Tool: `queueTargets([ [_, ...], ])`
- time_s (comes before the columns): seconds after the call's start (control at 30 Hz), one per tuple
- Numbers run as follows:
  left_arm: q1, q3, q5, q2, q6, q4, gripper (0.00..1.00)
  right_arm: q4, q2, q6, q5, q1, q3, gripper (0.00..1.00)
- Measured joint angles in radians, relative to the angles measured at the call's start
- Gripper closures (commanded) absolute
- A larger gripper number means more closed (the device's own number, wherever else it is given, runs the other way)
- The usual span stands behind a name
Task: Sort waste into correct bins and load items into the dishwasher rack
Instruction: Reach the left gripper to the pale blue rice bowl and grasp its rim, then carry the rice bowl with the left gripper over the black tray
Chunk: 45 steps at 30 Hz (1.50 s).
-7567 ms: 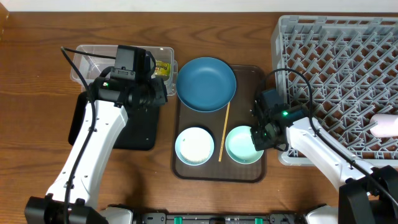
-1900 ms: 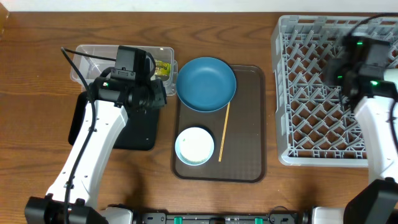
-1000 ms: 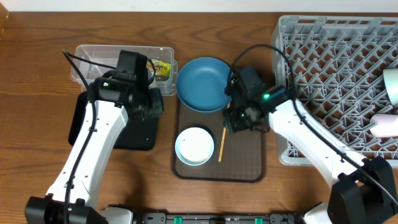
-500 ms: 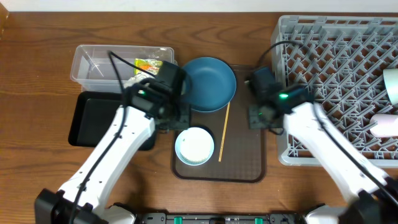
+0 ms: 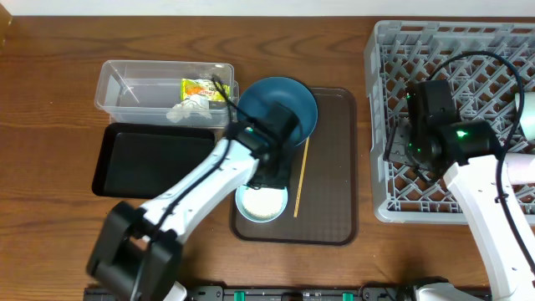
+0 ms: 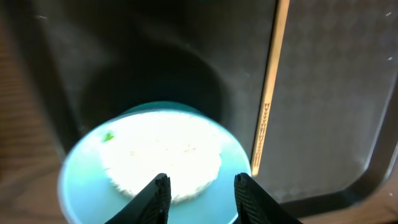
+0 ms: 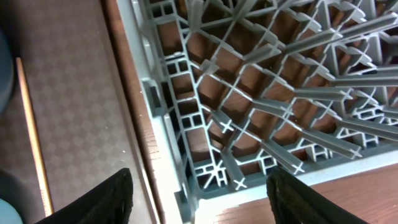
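**tinkerbot:** Overhead first: why's the left pincer point(image 5: 269, 182) parked there?

**rackfan:** It's right over the small mint bowl point(image 5: 247, 211) that has the rice point(image 5: 263, 201) in it, on the brown tray point(image 5: 330, 213). My guess is the rice has to go in a bin before that bowl can be racked. The clear tub point(image 5: 134, 84) off behind that pincer already holds the wrapper point(image 5: 199, 87) and tissue point(image 5: 185, 107). The right pincer point(image 5: 399, 152) hangs over the left edge of the dishwasher rack point(image 5: 468, 50). The pink cup point(image 5: 520, 170) and a second mint bowl point(image 5: 527, 117) are well beyond it.

**tinkerbot:** Left wrist view?

**rackfan:** Fingers apart with nothing clamped, hovering at the bowl's right rim. The rice is just ahead of the tips and the yellow stick point(image 6: 268, 93) lies off to their right.

**tinkerbot:** Right wrist?

**rackfan:** Spread wide and empty. There's rack lattice ahead, and the tray and stick are to its left.

**tinkerbot:** What's changed?

**rackfan:** Half a second ago the left arm was by the blue bowl point(image 5: 288, 96) and the right one was over the tray's edge. Several seconds back, that second mint bowl was on the tray.
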Motion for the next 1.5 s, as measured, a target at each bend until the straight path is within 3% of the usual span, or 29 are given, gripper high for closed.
queueTargets([
  [0.27,-0.063,0.000,0.000,0.111,-0.026,0.063,0.64,-0.001,0.000,-0.008,-0.003,0.000,0.000,0.31],
  [0.67,-0.079,0.000,0.000,0.144,-0.039,0.066,0.93,-0.002,0.000,-0.013,-0.004,0.000,0.000,0.29],
  [1.17,-0.079,0.013,-0.035,0.123,-0.038,-0.027,0.94,-0.004,0.000,-0.016,-0.004,0.000,0.000,0.28],
  [1.5,-0.043,0.027,-0.072,0.003,-0.010,-0.119,0.94,-0.003,0.000,-0.020,-0.004,0.000,0.000,0.28],
])
